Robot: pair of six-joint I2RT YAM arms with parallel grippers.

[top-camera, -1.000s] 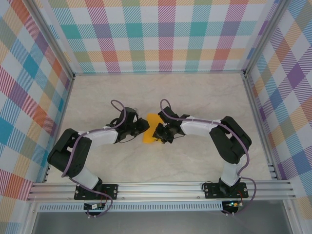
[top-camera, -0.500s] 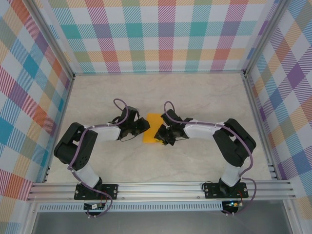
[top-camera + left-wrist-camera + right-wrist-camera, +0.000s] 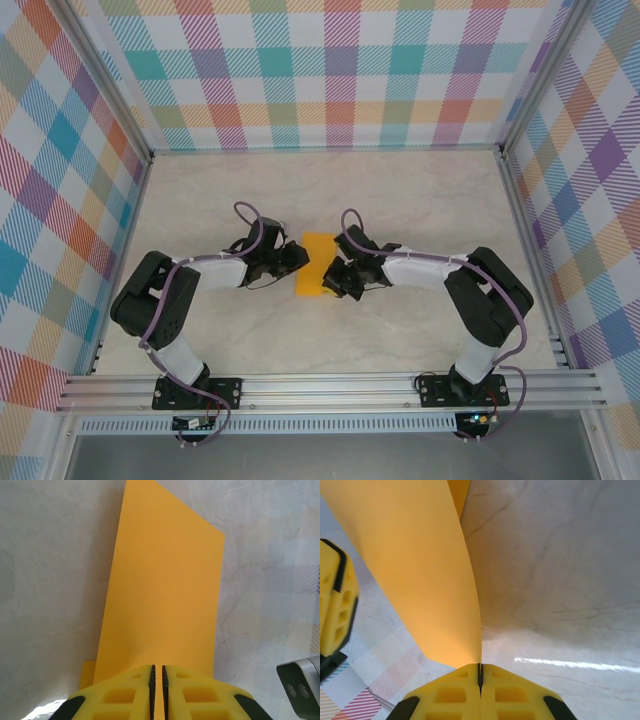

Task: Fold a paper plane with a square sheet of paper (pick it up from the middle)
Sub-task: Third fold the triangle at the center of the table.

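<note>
My left claw (image 3: 157, 669) is slightly open and my right claw (image 3: 480, 667), its ribbed yellow fingers clenched, pinches an edge of the square sheet of paper (image 3: 165, 590) between them. It is smooth, matte orange, rectangular and slightly bowed, and my fingers hide its pinched edge. Both arms reach inward, low, elbows bent outward.

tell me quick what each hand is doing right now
Left hand: slightly open, tips at the folded orange paper.
Right hand: closed, pinching an edge of the folded orange paper.
</note>
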